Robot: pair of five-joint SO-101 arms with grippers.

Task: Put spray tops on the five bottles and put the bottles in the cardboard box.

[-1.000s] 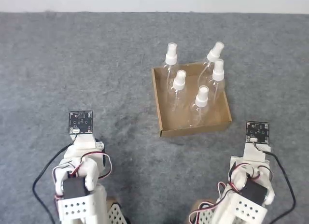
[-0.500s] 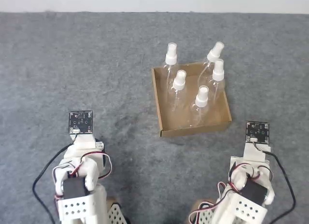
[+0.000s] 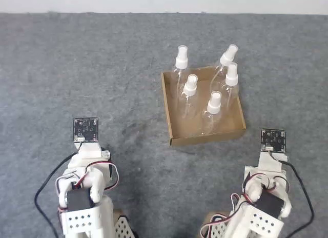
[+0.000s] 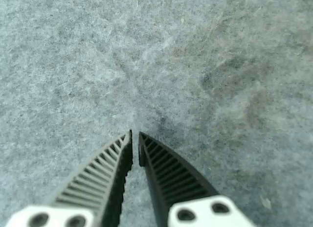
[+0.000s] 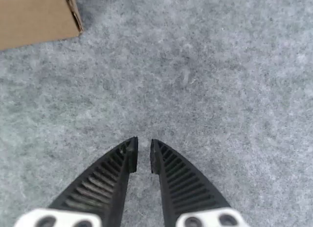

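Observation:
Several clear bottles (image 3: 212, 111) with white spray tops (image 3: 190, 84) stand upright inside the shallow cardboard box (image 3: 172, 120) at the centre right of the grey mat. My left arm (image 3: 85, 161) sits folded back at the near left, far from the box. My left gripper (image 4: 135, 135) is shut over bare mat with nothing in it. My right arm (image 3: 270, 161) rests at the near right, just in front of the box's near right corner. My right gripper (image 5: 143, 145) is shut and empty, with a corner of the box (image 5: 39, 16) beyond it.
Grey felt mat (image 3: 92, 74) covers the whole table, with wide bare room to the left of the box and between the two arms. A pale wall edge (image 3: 164, 2) runs along the back.

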